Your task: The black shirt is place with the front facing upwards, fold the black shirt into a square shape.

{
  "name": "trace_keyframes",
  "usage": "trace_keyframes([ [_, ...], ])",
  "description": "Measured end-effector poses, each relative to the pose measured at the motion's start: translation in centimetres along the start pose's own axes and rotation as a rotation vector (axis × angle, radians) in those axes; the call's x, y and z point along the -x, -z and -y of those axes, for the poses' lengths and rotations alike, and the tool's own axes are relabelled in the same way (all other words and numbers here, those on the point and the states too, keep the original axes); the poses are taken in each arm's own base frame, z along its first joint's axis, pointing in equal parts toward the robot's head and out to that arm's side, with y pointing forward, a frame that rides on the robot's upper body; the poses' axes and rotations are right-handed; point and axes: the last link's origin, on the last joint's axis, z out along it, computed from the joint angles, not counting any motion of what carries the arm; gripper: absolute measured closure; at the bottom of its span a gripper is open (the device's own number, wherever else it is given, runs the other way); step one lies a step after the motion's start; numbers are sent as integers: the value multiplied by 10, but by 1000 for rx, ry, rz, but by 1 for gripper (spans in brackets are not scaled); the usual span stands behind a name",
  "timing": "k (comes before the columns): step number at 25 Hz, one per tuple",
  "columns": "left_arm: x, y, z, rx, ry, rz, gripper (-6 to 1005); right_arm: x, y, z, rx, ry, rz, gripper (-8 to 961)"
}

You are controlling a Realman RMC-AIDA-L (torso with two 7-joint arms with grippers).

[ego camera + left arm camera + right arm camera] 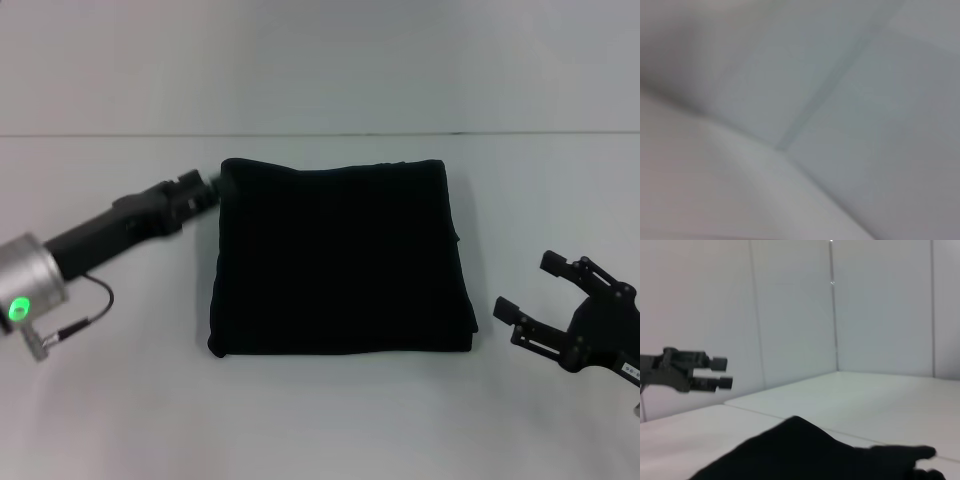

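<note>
Risk, as I read it, is my left gripper (212, 186), jaws narrow beside the far-left corner of the black shirt (340, 257) folded square mid-table, snagging it, while the right gripper (540, 290) waits wide.

- The black metal left gripper (207, 187) reaches forward on its extended arm, fingers slightly parted.
- The black metal right gripper (532, 289) hangs low, jaws wide apart.

Head view looking down on black shirt (340, 255), right wrist view low across it, left wrist view seemingly facing walls.
</note>
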Motion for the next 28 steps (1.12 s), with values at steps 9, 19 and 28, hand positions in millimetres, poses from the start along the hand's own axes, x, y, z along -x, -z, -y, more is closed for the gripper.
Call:
trace_keyframes([
  [9, 60, 49, -24, 149, -505, 111, 149, -12, -5, -21, 62, 78, -17, 12],
  [19, 87, 63, -16, 77, -480, 214, 123, -30, 0, -29, 23, 78, -74, 12],
  [28, 86, 62, -17, 84, -480, 210, 121, -30, 0, -30, 29, 74, -74, 12],
])
